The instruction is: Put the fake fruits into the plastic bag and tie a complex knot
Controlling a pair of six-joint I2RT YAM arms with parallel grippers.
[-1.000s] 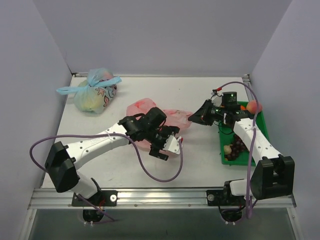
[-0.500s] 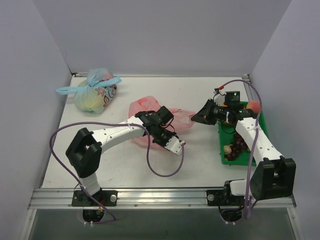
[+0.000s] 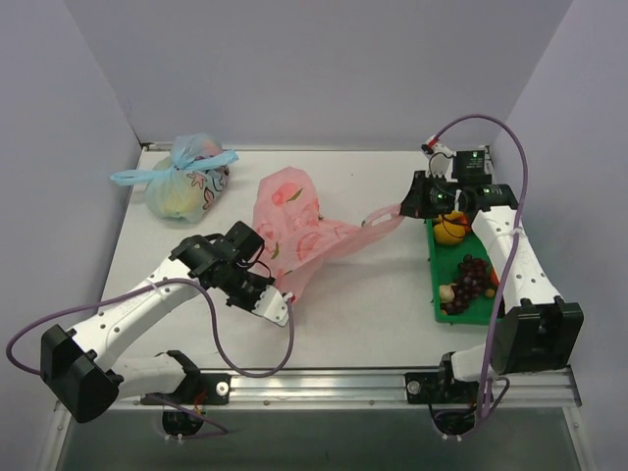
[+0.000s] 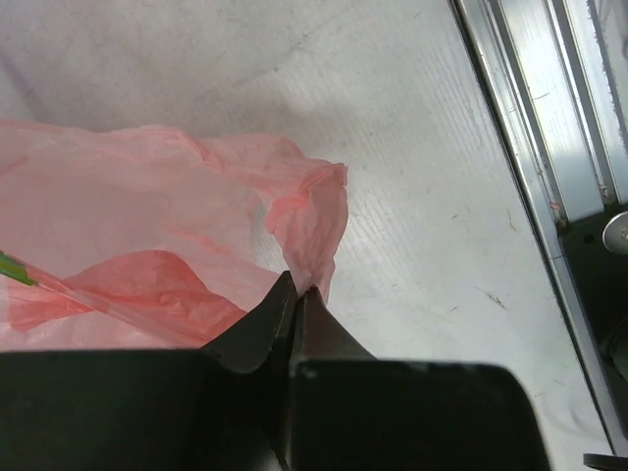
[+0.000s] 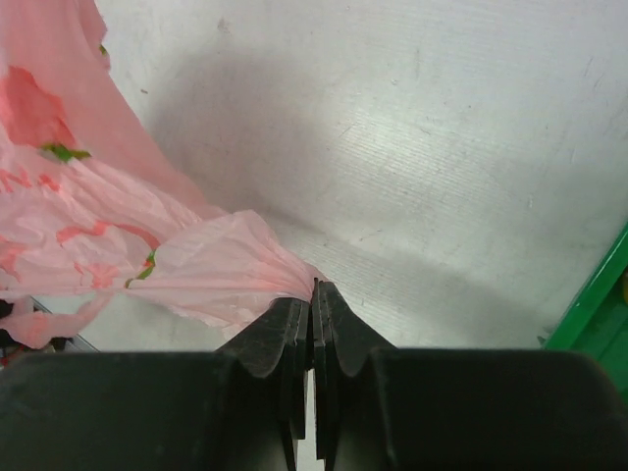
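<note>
We see a pale grey worktop [image 3: 373, 314] enclosed by plain walls. At its middle, the pink plastic bag [image 3: 294, 231], printed with red-orange peaches, is stretched between two arms. The left claw [image 4: 297, 287] is clenched on the bag's near corner, and the right claw [image 5: 314, 287] is clenched on a twisted handle. Red lettering on the bag is too crumpled to read. At the right, a green tray [image 3: 436, 294] holds the fake fruits [image 3: 451, 231], including a purple grape bunch [image 3: 473, 275]. A knotted pale blue bag [image 3: 186, 186] sits far left.
</note>
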